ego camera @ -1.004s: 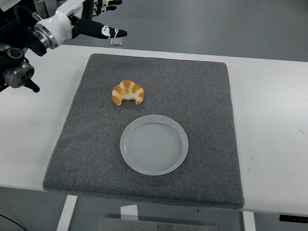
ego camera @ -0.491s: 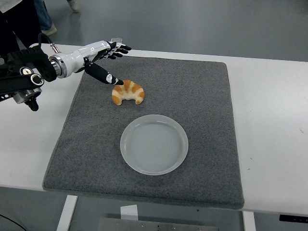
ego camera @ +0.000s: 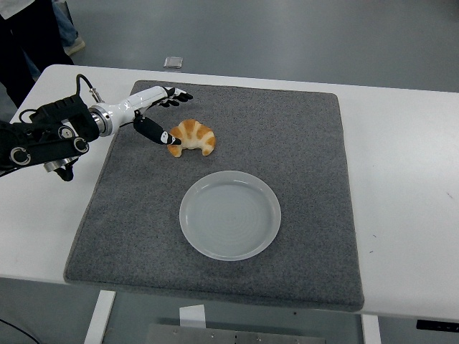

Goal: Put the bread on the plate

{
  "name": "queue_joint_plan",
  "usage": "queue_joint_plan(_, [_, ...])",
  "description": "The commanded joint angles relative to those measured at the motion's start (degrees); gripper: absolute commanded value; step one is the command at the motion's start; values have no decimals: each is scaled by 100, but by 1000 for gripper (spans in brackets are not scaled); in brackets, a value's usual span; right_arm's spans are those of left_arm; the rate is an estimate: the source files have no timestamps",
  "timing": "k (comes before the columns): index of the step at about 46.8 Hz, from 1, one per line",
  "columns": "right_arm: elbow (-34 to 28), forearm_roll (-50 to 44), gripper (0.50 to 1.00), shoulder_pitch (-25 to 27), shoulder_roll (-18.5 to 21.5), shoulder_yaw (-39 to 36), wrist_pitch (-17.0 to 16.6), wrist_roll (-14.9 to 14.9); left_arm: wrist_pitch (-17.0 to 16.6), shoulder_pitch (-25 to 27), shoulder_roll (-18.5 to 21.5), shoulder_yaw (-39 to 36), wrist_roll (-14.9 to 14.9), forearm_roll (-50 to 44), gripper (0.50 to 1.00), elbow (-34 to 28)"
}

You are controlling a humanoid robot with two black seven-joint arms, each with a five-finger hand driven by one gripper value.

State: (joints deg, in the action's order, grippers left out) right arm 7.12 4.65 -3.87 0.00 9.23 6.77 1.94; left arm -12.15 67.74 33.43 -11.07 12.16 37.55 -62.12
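Grey felt mat [ego camera: 301,179] on white table [ego camera: 409,179]; translucent plate [ego camera: 229,215] at its centre, bread [ego camera: 192,137] lying well apart at 11 o'clock from it, long axis 9-to-3. Left hand [ego camera: 159,115], the only one in view, sits at the bread's 9 o'clock end, fingers spread and holding nothing, thumb tip touching the crust.

1. A lab or test room: a plain white table [ego camera: 401,143] on metal legs stands on a bare grey floor [ego camera: 301,36].
2. A grey mat [ego camera: 301,143] covers the work area.
3. A person's legs [ego camera: 29,36] show at the top left.
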Motion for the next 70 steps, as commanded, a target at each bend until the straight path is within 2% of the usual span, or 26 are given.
queue_joint_plan(1, [0,-8,952,1,0,0,0,-1,2,-33,-82,61,76,-2,945,86])
queue_joint_plan(10, [0,-8,952,1,0,0,0,-1,-7,-42,-249,70,120,-10,943,121])
queue_joint_plan(18, [0,-8,952,1,0,0,0,-1,-7,-129,-407,61,147,-2,945,402])
queue_joint_plan(28, [0,-8,952,1,0,0,9,-1,-7,-270,-609,61,375,-2,943,789])
queue_joint_plan(34, [0,1,952,1,0,0,9,-1,-7,-349,-750,70,410,-2,945,939])
queue_joint_plan(58, [0,-8,952,1,0,-9,18,-1,-7,-542,-1049,79,551,-19,943,1299])
queue_joint_plan(60, [0,1,952,0,0,-9,18,-1,-7,-551,-1049,79,560,-19,928,1299])
queue_joint_plan(66, [0,-8,952,1,0,-9,18,-1,2,-551,-1058,79,568,-19,817,1291])
queue_joint_plan(70, [0,-8,952,0,0,-9,18,8,2,-560,-1049,79,586,-19,765,1299])
